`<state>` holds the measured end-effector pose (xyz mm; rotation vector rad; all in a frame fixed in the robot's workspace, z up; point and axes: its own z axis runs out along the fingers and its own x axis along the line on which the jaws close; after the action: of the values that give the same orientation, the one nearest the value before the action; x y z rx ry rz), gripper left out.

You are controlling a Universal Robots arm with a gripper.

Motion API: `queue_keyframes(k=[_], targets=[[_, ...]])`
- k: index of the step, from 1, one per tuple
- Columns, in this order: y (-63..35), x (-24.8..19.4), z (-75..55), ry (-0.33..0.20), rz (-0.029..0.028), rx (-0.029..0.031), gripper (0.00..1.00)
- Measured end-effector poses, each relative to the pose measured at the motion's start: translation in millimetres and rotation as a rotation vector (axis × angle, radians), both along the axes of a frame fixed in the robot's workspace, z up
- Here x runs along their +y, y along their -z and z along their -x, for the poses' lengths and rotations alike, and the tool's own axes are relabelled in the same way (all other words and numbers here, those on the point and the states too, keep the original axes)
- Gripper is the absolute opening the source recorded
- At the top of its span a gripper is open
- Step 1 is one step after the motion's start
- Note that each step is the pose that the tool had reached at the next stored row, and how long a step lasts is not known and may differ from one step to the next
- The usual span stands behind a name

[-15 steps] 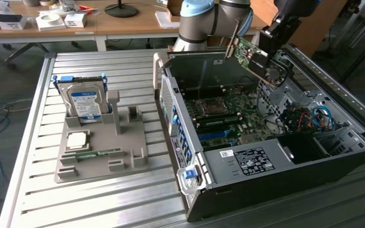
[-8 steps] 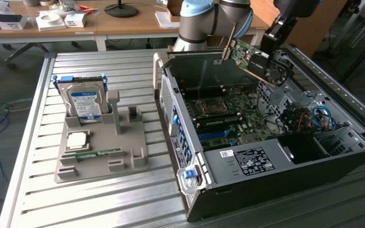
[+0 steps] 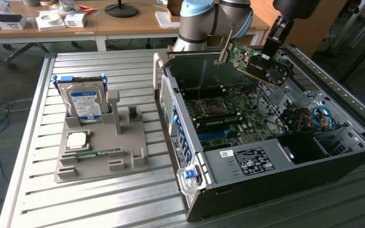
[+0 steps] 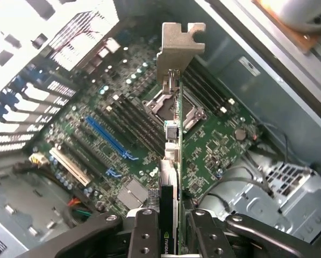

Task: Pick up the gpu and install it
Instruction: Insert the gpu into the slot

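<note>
Tool (image 4: 169, 228) is clamped on the gpu (image 3: 256, 61); in the wrist view the card sits edge-on between the fingers. The gpu hangs tilted in the air over the far end of the open computer case (image 3: 252, 185), clear of the motherboard (image 3: 233, 111) inside the case. Step: positioning over the case; pickup done, install not yet done. Judgement: seating calls for the card levelled, its connector edge lined up with the blue slot (image 4: 109, 137), and the bracket (image 4: 179, 48) toward the case's slotted wall.
</note>
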<state>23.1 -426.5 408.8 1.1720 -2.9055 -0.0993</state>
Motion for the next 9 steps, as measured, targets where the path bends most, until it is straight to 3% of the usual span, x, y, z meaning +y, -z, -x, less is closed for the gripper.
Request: queue_keyframes(k=[9], targets=[[3.4, 0.0, 0.0, -0.165, 0.0000, 0.0000, 0.26]])
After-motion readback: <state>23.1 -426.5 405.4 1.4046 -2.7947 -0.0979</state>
